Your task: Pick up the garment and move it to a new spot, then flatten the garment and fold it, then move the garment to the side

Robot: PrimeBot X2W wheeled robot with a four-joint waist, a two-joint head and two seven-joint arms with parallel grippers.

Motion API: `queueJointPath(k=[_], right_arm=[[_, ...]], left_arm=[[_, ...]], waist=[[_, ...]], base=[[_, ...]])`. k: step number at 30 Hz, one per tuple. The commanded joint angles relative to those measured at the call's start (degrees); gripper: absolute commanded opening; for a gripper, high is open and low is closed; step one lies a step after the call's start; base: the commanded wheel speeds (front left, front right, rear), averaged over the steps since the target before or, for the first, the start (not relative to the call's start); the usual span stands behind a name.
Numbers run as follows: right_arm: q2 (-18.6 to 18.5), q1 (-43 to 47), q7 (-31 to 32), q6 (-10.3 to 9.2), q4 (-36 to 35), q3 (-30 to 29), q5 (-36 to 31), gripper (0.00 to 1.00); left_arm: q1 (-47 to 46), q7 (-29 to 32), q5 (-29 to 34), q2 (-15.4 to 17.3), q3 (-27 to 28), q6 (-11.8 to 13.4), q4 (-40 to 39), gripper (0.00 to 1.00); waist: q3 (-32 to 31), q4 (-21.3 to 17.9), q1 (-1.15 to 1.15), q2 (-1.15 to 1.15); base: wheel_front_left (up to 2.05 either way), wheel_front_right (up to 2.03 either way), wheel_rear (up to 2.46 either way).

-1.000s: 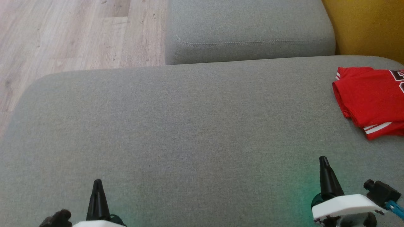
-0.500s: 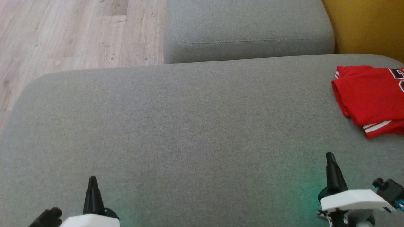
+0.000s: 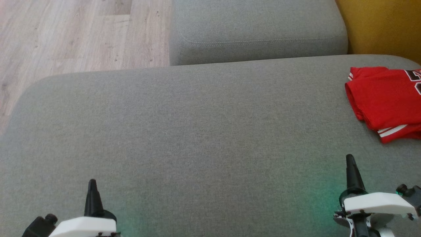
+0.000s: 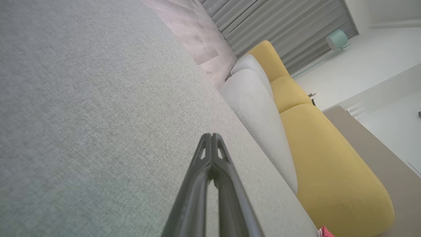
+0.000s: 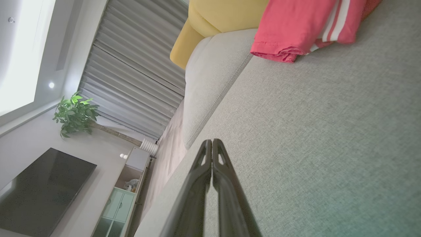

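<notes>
**Red garment folded at far right; both tools pressed together, empty**

The red fabric garment with white stripes [image 3: 383, 98] is seen folded on the wide grey woven sofa cushion [image 3: 197, 131], at its far right, near the mustard-yellow upholstered section [image 3: 381, 26]. The left tool [image 3: 92, 182] and the right tool [image 3: 350, 158] are seen at the cushion's near side, each with its dark fingers pressed together on nothing. The garment is touched by neither.

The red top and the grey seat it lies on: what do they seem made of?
The folded red garment looks like soft, matt knit cloth, perhaps a sports jersey: limp folds, a stitched hem, white stripes. The wide grey sofa cushion looks like coarse woven upholstery, matt: its flecked weave shows.
</notes>
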Motion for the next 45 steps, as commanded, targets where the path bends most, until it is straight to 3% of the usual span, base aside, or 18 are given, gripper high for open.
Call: queueJointPath(k=[1, 45], right_arm=[[-1.06, -3.16, 0.57, -0.03, -2.12, 0.18, 1.94, 0.00], [-1.00, -6.92, 7.89, -0.04, -2.85, -4.76, 31.24, 0.00]], left_arm=[[-3.24, 0.43, -1.80, 0.85, 1.69, -0.42, -1.49, 0.00], [-9.15, 7.95, -31.44, 0.74, 6.65, -3.93, 0.01, 0.00]], waist=[[0.03, -0.03, 0.00, 0.00], [1.00, -0.85, 0.00, 0.00]], base=[[0.00, 0.00, 0.00], [0.00, 0.00, 0.00]])
